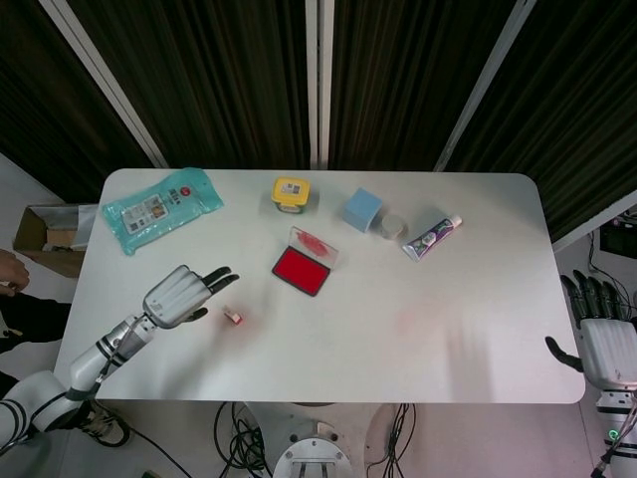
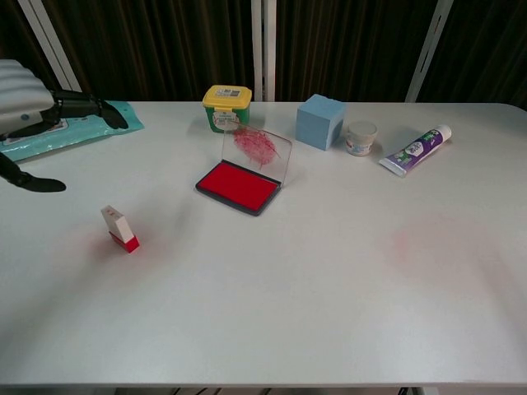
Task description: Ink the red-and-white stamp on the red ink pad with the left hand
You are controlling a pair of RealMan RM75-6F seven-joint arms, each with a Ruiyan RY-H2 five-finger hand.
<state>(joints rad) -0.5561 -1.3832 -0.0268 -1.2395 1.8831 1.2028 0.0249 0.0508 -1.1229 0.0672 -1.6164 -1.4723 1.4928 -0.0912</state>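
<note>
The small red-and-white stamp [image 1: 234, 317] [image 2: 120, 228] stands tilted on the white table, left of centre. The red ink pad [image 1: 301, 270] [image 2: 238, 184] lies open in its black case, with a clear lid smeared red standing up behind it. My left hand [image 1: 179, 295] [image 2: 37, 111] hovers over the table just left of the stamp, fingers spread and pointing toward it, holding nothing. My right hand [image 1: 603, 334] hangs off the table's right front corner, fingers apart and empty; the chest view does not show it.
At the back of the table [image 1: 438, 329] lie a teal wipes pack [image 1: 159, 208], a yellow-lidded green tub [image 1: 291, 194], a blue cube [image 1: 362, 209], a small white jar [image 1: 394, 227] and a toothpaste tube [image 1: 432, 237]. Faint red smudges mark the tabletop.
</note>
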